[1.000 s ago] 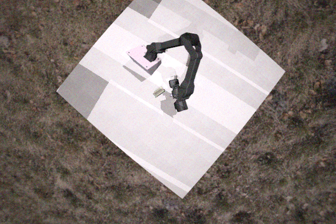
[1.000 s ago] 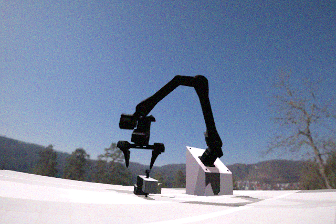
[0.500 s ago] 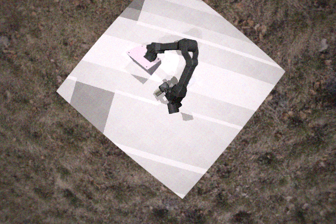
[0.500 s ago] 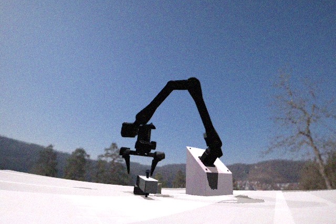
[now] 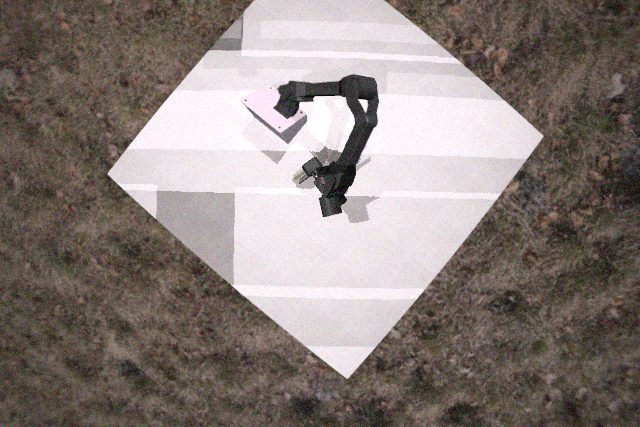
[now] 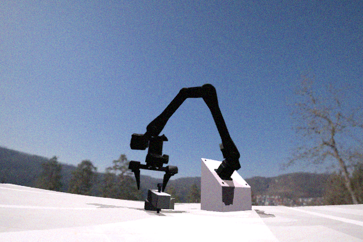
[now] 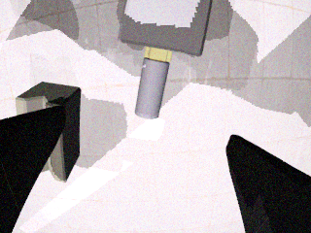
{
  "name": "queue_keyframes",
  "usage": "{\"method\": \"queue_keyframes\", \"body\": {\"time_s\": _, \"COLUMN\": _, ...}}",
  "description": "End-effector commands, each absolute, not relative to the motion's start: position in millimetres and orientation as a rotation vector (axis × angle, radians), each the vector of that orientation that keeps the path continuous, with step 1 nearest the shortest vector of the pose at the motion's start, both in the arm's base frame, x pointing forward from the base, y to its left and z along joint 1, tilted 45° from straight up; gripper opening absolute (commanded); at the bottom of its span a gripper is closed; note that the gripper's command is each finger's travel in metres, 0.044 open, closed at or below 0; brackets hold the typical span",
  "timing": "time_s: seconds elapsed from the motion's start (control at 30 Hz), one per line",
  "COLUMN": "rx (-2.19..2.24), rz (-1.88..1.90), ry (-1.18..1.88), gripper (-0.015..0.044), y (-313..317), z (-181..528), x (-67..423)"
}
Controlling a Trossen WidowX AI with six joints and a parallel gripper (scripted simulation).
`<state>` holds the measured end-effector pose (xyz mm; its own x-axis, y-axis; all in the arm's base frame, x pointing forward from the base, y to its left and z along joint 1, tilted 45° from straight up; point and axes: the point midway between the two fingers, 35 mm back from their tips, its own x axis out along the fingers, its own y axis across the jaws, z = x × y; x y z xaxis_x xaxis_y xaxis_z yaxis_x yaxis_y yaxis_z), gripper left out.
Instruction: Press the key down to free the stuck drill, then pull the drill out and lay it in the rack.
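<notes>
In the wrist view a grey block [image 7: 170,7] lies at the top, and the drill [image 7: 151,87], a grey cylinder with a yellow collar, sticks out of its near side. A small beige rack [image 7: 54,126] [image 5: 298,176] stands to the left of the drill. My gripper [image 7: 148,130] [image 6: 151,187] is open and empty, with its fingers spread on either side below the drill tip. In the exterior view it hangs just above the block [image 6: 158,199], and a small dark key [image 6: 159,187] stands up between the fingertips. In the top view the arm hides the block.
The arm's base sits on a pale pink wedge-shaped pedestal [image 6: 211,192] [image 5: 263,102] close beside the block. The white patterned table [image 5: 320,267] ends in edges all round, with rough ground beyond.
</notes>
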<state>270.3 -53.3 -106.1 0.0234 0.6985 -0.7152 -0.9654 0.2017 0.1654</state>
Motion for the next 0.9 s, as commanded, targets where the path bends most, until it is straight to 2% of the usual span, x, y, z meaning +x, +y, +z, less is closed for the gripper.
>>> {"method": "queue_keyframes", "body": {"time_s": 0.0, "rx": -0.413, "rz": 1.348, "ry": 0.792, "gripper": 0.0440, "y": -46.4, "z": -109.8, "x": 270.4}}
{"method": "queue_keyframes", "body": {"time_s": 0.87, "rx": -0.410, "rz": 1.350, "ry": 0.789, "gripper": 0.0440, "y": -11.2, "z": -129.4, "x": 272.9}}
